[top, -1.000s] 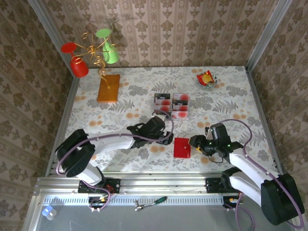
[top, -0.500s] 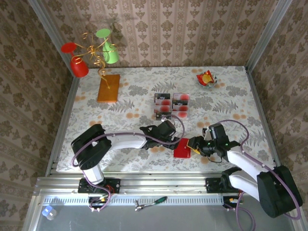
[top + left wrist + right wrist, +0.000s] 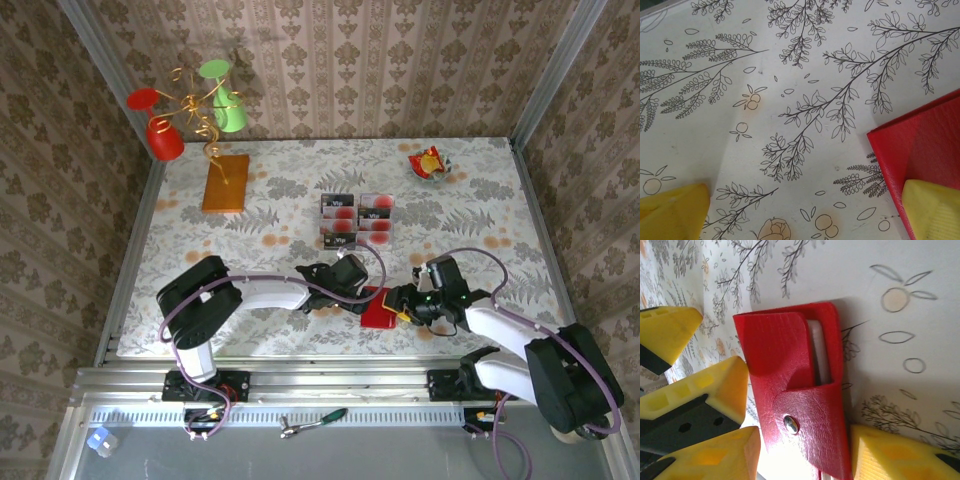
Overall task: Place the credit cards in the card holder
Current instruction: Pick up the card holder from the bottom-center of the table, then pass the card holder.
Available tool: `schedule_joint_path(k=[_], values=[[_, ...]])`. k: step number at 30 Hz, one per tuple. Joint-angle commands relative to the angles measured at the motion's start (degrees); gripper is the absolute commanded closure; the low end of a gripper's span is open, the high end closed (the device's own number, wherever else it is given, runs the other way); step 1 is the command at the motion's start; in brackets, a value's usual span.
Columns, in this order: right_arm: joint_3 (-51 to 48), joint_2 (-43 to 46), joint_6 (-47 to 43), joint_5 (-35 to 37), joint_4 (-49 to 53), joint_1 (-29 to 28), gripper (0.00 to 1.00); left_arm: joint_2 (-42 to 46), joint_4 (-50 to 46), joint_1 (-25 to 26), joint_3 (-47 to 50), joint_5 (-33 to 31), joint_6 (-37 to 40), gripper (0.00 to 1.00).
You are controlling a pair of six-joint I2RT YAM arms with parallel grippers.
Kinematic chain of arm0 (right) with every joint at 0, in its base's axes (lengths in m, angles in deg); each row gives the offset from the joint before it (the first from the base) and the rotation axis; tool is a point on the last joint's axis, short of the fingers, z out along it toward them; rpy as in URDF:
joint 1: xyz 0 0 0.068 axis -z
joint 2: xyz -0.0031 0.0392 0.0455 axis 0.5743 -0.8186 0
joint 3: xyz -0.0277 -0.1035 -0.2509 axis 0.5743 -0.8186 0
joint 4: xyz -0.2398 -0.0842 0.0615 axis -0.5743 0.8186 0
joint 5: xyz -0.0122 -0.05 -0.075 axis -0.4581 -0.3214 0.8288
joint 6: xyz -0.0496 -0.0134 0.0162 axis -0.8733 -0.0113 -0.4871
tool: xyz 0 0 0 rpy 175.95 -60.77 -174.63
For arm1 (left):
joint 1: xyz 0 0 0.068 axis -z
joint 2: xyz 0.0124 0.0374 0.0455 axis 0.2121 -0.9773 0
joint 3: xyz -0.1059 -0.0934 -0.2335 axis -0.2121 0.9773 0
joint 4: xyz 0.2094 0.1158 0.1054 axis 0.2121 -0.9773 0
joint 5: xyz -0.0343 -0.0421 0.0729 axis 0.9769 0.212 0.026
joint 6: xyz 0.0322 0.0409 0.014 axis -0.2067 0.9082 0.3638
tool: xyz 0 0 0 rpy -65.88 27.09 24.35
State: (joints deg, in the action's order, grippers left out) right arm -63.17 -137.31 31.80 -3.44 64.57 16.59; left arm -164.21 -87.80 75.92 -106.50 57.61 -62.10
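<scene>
The card holder (image 3: 378, 310) lies on the flowered tabletop (image 3: 480, 210), low in the overhead frame and a little right of centre; it is folded shut, its metal snap facing up, and in the right wrist view a pale insert shows along its right edge. The right claw (image 3: 403, 302) sits at the holder's right side; in its own wrist view its two yellow fingers (image 3: 715, 455) stand at the bottom of the frame, one against each long edge of the holder, and it is still closing on the holder. The left claw (image 3: 360, 288) sits at the holder's upper left with its jaws wide apart; in the left wrist view one fingertip (image 3: 932, 207) lies over the holder's corner at lower right and the other over bare tabletop at lower left; whether it touches the red cover I cannot tell. The credit cards (image 3: 340, 222) lie in two short columns side by side near the centre, above the holder and apart from both claws; a snack wrapper (image 3: 428, 162) lies at upper right; an orange-brown block (image 3: 225, 182) lies at upper left.
</scene>
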Motion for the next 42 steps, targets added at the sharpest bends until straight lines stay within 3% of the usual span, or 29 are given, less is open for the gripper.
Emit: schedule_joint_path(k=[1, 7, 12, 16, 20, 23, 30, 38, 42], values=[[2.01, -1.22, -0.86, -2.22, -2.55, -1.22, 0.52, -1.21, -0.17, 0.66, 0.25, -0.91, -0.16, 0.0], [1.57, -2.32, 0.15, -2.41, -4.66, -1.35, 0.57, -1.32, -0.21, 0.92, 0.26, -0.88, -0.28, 0.0], [1.88, -2.57, 0.54, -2.96, -5.76, -1.4, 0.73, 0.53, -1.77, 0.6, -0.53, -1.95, -0.66, 0.0], [3.13, -2.79, 1.16, -4.01, -6.5, -1.38, 0.89, 5.79, -3.69, -2.42, -0.96, -2.27, -0.7, 0.0], [7.64, -2.69, 0.45, -5.77, -5.28, -1.4, 0.92, 13.87, -5.54, -8.14, -1.14, 0.32, 0.62, 0.0], [12.49, -3.63, -0.29, -7.47, -5.54, -1.4, 0.92, 19.75, -4.63, -14.35, -0.34, 6.9, 1.64, 0.0], [24.05, -13.51, 3.51, -15.14, -16.03, -1.55, 0.92, 25.16, 4.88, -29.47, 3.67, 32.69, -2.11, 0.0], [34.8, -25.18, 12.44, -18.75, -27.25, -5.45, 0.95, 26.45, 15.65, -33.09, 7.2, 39.92, -9.84, 0.01], [37.29, -27.44, 15.06, -18.58, -29.98, -7.19, 0.95, 26.47, 22.16, -35.18, 9.8, 41.23, -14.6, 0.06]])
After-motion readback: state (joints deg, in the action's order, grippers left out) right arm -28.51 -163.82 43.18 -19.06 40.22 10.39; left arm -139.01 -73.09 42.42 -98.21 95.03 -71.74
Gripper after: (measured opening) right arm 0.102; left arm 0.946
